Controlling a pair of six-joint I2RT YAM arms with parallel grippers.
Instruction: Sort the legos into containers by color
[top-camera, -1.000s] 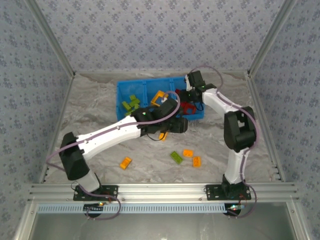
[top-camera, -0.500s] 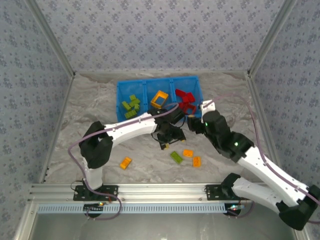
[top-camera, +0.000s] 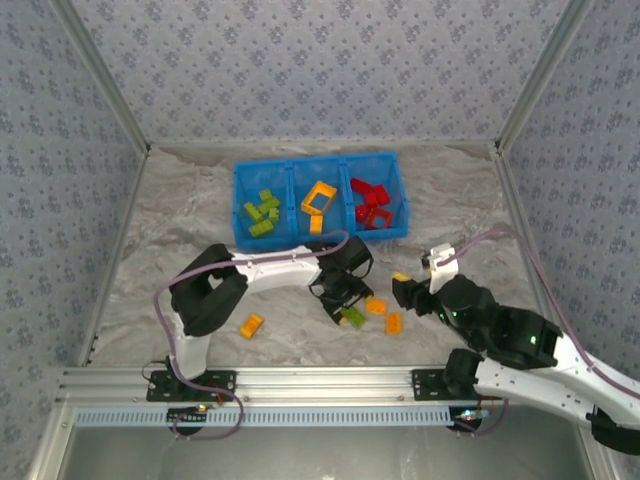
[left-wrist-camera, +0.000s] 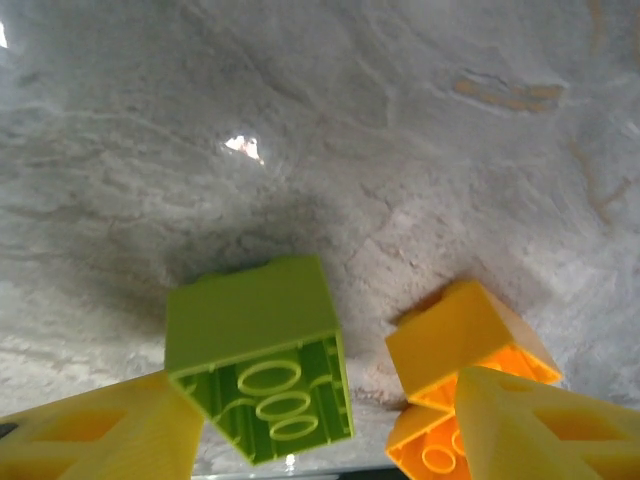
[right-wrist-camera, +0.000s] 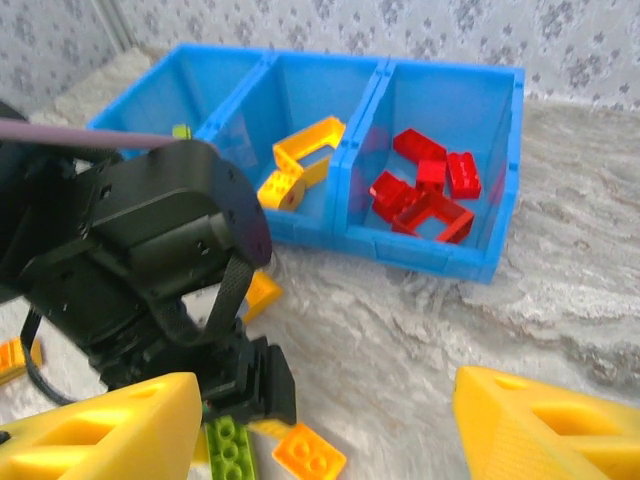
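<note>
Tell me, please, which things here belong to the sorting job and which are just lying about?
Part of the job:
blue bin
sorted legos inside it
loose green brick
loose orange bricks
left gripper
right gripper

Just there:
marble tabletop
patterned walls
aluminium rail

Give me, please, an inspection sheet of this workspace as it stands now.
Surface: marbled grey table.
Job's things: blue bin holds green bricks on the left, an orange frame in the middle and red bricks on the right; one loose green brick and several orange bricks lie on the table.
Clutter: nothing seen.
Grippers: left gripper open, straddling the loose green brick; right gripper open, holding nothing.
Cables: a lilac cable loops along each arm.
Surroundings: patterned walls; aluminium rail at the near edge.
</note>
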